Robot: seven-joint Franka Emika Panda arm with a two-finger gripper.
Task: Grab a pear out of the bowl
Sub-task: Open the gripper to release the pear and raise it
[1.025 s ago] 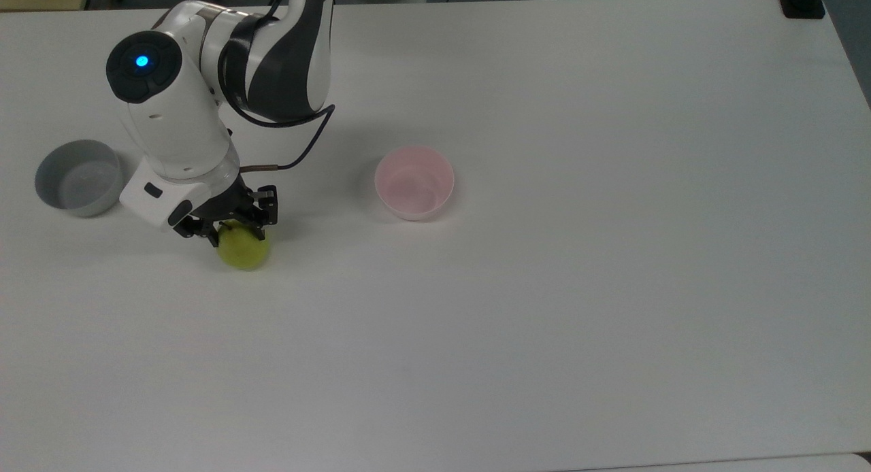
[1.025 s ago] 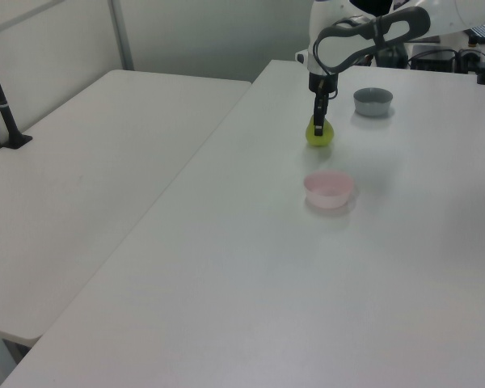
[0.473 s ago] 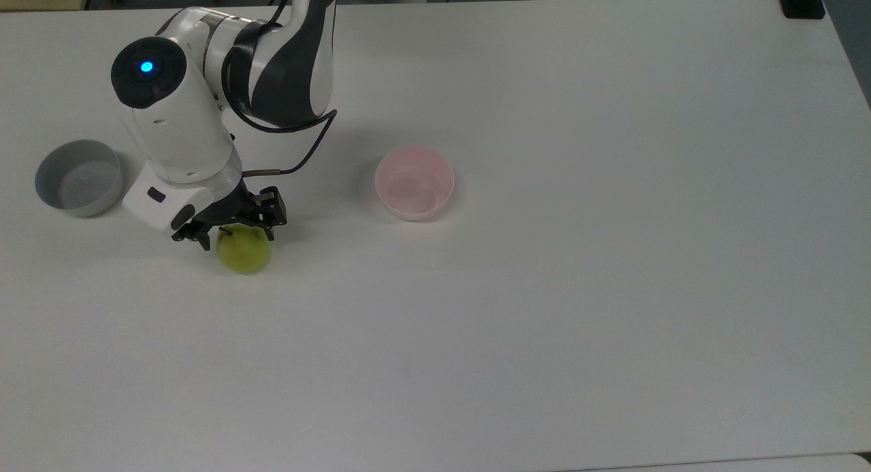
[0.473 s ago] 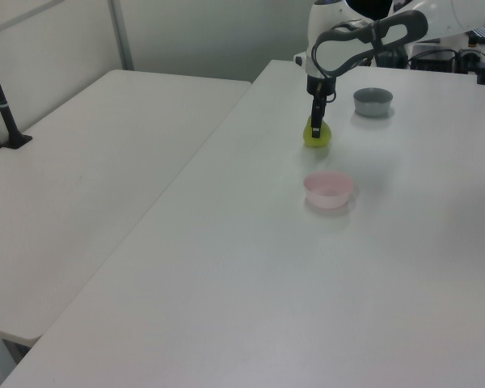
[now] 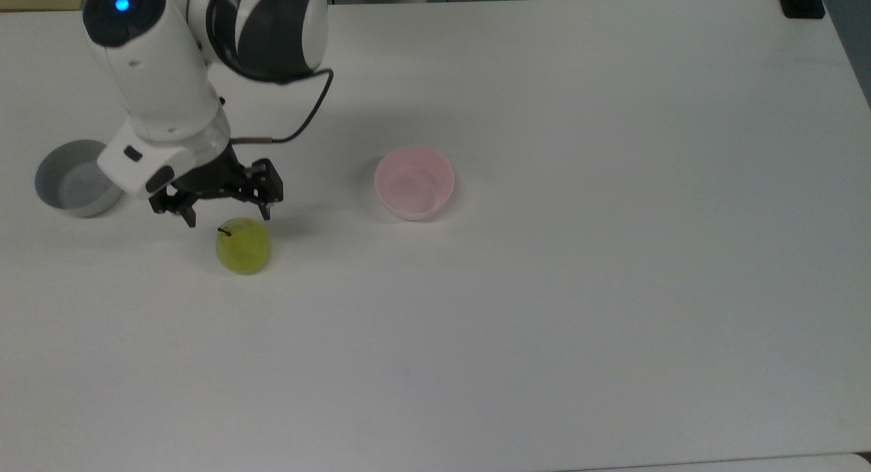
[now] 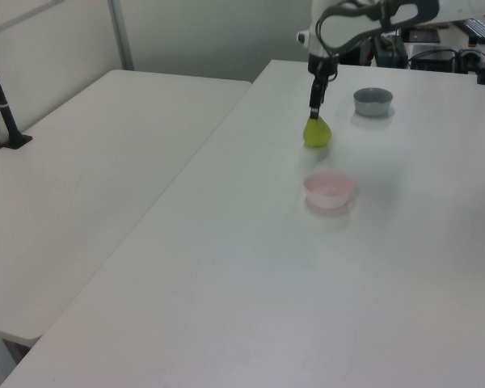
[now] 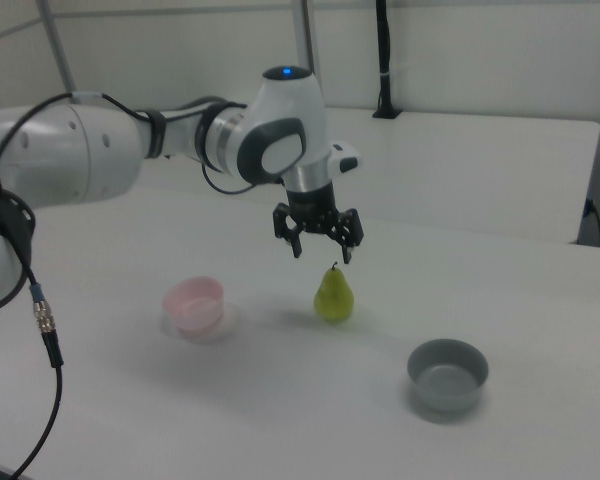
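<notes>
The yellow-green pear (image 5: 243, 246) stands upright on the white table, stem up, also in the left view (image 6: 316, 132) and right view (image 7: 333, 294). It rests outside the pale-pink bowl (image 5: 414, 182), which holds nothing and sits to the top view's right of it (image 7: 193, 303). My gripper (image 5: 226, 217) hangs open just above the pear (image 7: 321, 250), fingers spread to either side of the stem, touching nothing.
A grey bowl (image 5: 77, 178) holding nothing sits at the top view's left, close to the arm's wrist (image 7: 446, 374). A second white table (image 6: 81, 170) lies beyond a gap on the left view's left. The table's right half in the top view is bare.
The gripper, shut on the pear a second ago, has opened, let go of the pear on the table and risen above it. The arm has lifted; the pear stayed put.
</notes>
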